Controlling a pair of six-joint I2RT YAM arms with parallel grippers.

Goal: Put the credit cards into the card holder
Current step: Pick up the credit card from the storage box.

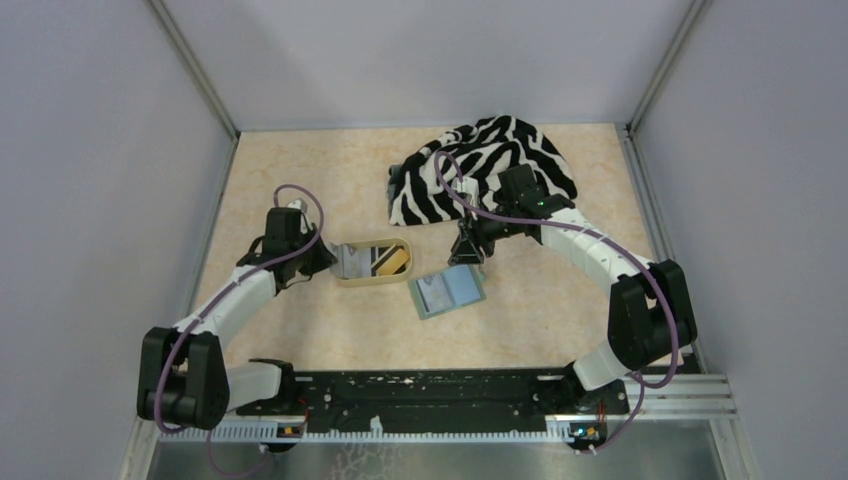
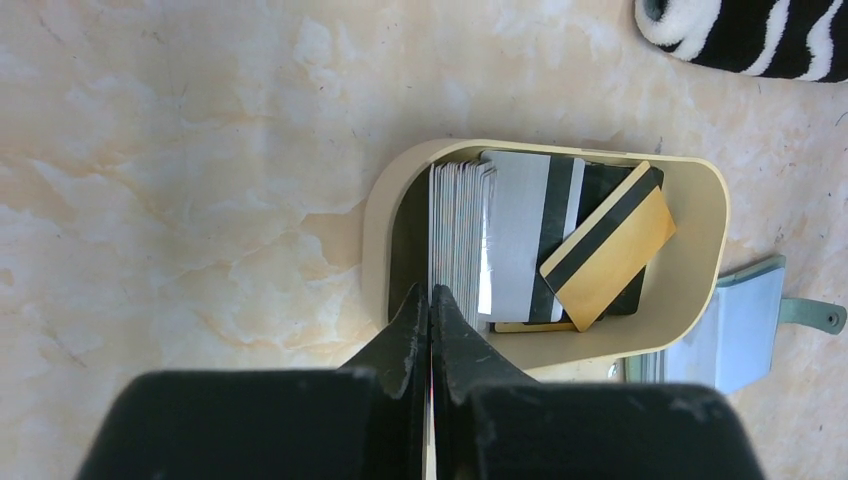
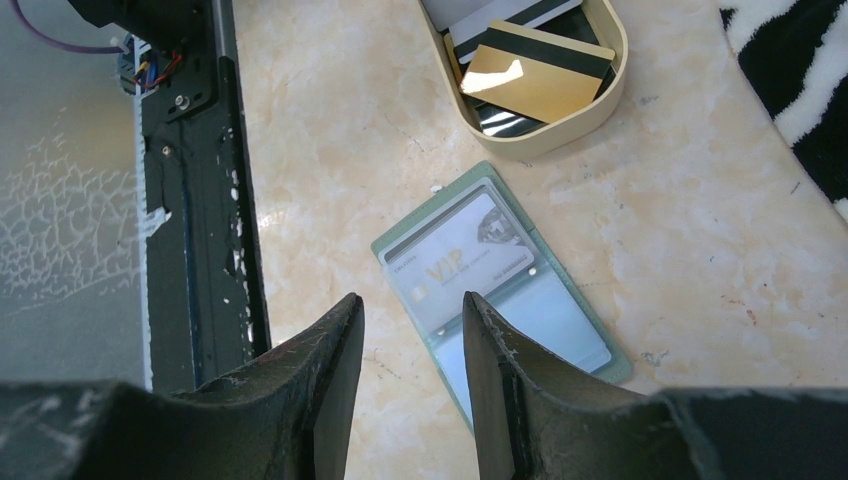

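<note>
Around: zebra cloth (image 1: 480, 165), tan tray (image 2: 700, 300).
My left fingers (image 2: 400, 345): together at tray's credit cards (image 2: 605, 245).
My right fingers (image 3: 330, 370): apart above card holder (image 3: 500, 290).

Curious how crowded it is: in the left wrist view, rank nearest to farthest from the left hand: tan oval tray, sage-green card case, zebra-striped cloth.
1. Tan oval tray, ahead of the left hand.
2. Sage-green card case, lower right.
3. Zebra-striped cloth, top right.

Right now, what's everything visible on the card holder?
The card holder is a sage-green case lying open, flat on the table, beside the tan tray, not touching it. Clear sleeves inside; one holds a pale VIP card. A strap tab sticks out. The right gripper, fingers open, hangs over it.
</note>
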